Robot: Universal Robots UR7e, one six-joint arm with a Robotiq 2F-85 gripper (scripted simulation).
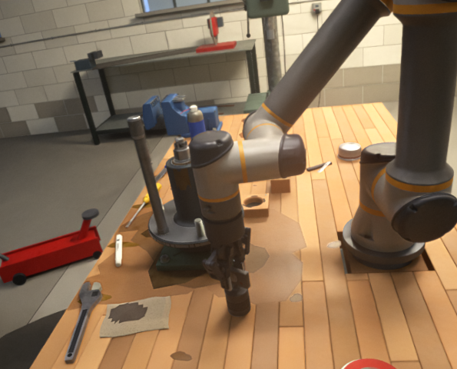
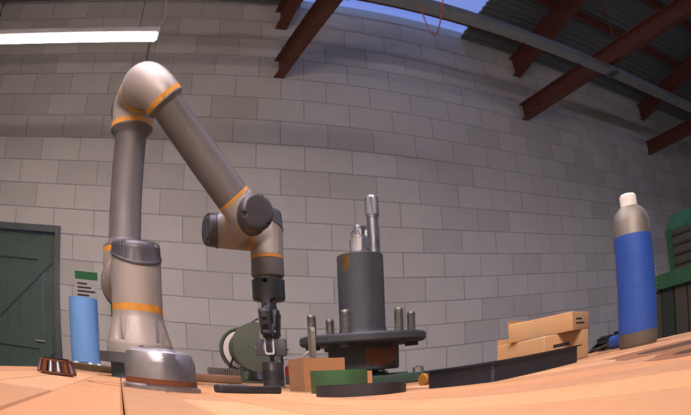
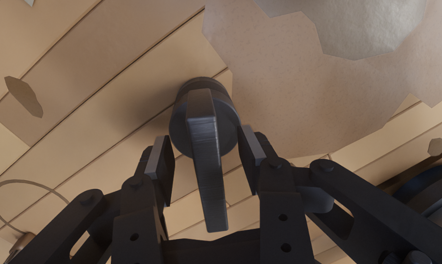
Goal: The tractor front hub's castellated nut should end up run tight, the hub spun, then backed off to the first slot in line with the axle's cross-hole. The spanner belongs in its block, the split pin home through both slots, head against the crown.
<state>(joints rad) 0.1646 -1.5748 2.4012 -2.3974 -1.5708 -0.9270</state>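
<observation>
My gripper (image 3: 204,147) points straight down at the bench in front of the hub and stands open around the flat handle of the dark socket spanner (image 3: 203,131), which stands upright on the planks (image 1: 237,302) (image 2: 272,369). The tractor hub (image 1: 183,198) (image 2: 360,299) stands upright just behind on its green base, with the castellated nut (image 1: 181,153) (image 2: 357,238) on top of the axle. A wooden block with a round hole (image 1: 255,204) lies behind the hub on the right. A long steel bar (image 1: 148,174) leans on the hub flange. I cannot pick out the split pin.
The arm's base (image 1: 383,242) sits in a recess on the right of the bench. An adjustable wrench (image 1: 81,317) and a rag (image 1: 135,315) lie near the front left edge. A blue vice (image 1: 173,111) and spray bottle (image 1: 196,121) stand at the back.
</observation>
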